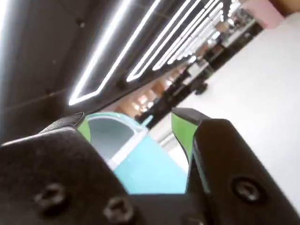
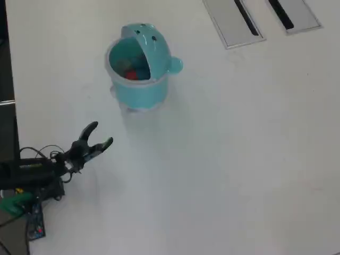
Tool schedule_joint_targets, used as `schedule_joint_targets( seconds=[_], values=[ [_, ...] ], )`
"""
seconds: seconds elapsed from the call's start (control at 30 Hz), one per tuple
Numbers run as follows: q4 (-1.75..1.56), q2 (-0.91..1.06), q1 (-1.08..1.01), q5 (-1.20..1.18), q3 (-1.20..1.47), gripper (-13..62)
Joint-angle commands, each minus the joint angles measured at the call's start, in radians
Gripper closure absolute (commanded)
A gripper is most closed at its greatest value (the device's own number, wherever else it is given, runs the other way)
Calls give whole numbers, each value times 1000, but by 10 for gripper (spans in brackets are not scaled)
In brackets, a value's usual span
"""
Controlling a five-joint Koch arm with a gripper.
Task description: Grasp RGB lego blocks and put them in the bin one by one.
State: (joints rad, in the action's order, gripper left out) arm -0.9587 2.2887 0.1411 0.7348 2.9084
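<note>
The teal-blue bin [image 2: 142,87] stands at the upper left of the white table in the overhead view, its domed lid tipped back. A red lego block [image 2: 132,75] lies inside it, beside a bluish shape I cannot make out. My gripper [image 2: 100,134] hovers to the lower left of the bin, well apart from it, open and empty. In the wrist view the bin [image 1: 150,164] fills the gap between my green-padded fingertips [image 1: 180,129]. I see no lego block on the table.
Two flat grey slotted panels [image 2: 234,21] are set into the table at the top right of the overhead view. The arm's base and cables [image 2: 32,175] sit at the left edge. Ceiling light strips [image 1: 140,47] show in the wrist view.
</note>
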Motion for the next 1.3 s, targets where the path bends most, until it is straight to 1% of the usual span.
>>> schedule_joint_targets(
  seconds=[0.0,0.37,0.73,0.8,0.97,1.27],
  values=[
    [-115,71,-8,-23,-12,169],
    [-233,69,-31,-60,143,169],
    [-258,69,-58,-138,262,168],
    [-241,69,-107,-207,262,168],
    [-155,69,-150,-282,262,148],
    [120,69,-143,-345,262,138]
  ],
)
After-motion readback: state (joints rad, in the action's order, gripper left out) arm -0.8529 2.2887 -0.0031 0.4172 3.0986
